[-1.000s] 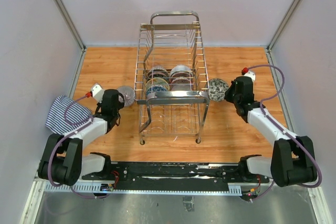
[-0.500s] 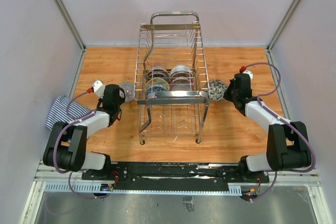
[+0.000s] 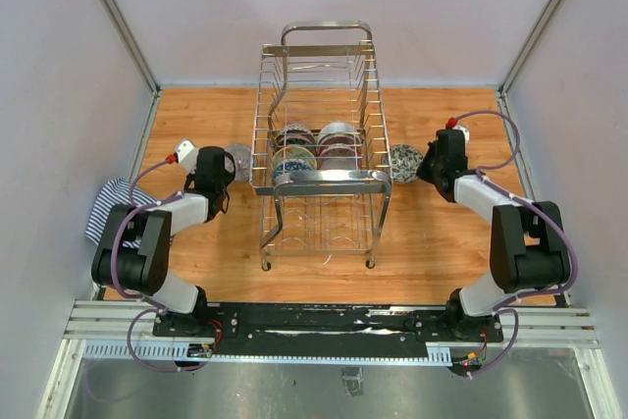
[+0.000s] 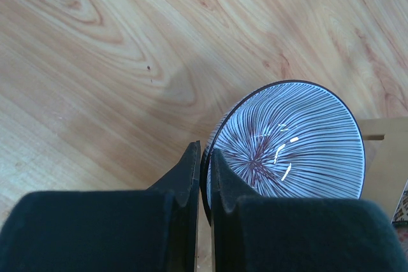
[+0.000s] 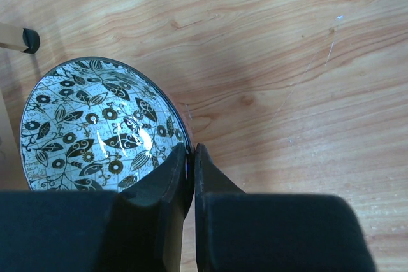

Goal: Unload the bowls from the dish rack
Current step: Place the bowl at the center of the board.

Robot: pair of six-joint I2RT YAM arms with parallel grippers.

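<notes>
Bright, even light fell from overhead. The top view was sharp, with glints on the chrome dish rack [image 3: 324, 177] and faint shadows on the worktop [image 3: 442, 242]. In the wrist views, white glare spots sat on the striped bowl [image 4: 293, 148] and leaf-patterned bowl [image 5: 89, 125]. The left tool [image 4: 204, 157] and right tool [image 5: 191, 152] were dark and slightly soft-edged.

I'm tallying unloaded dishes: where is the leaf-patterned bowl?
In the top view, the leaf-patterned bowl is just right of the dish rack, its rim pinched by the right pincer.
</notes>
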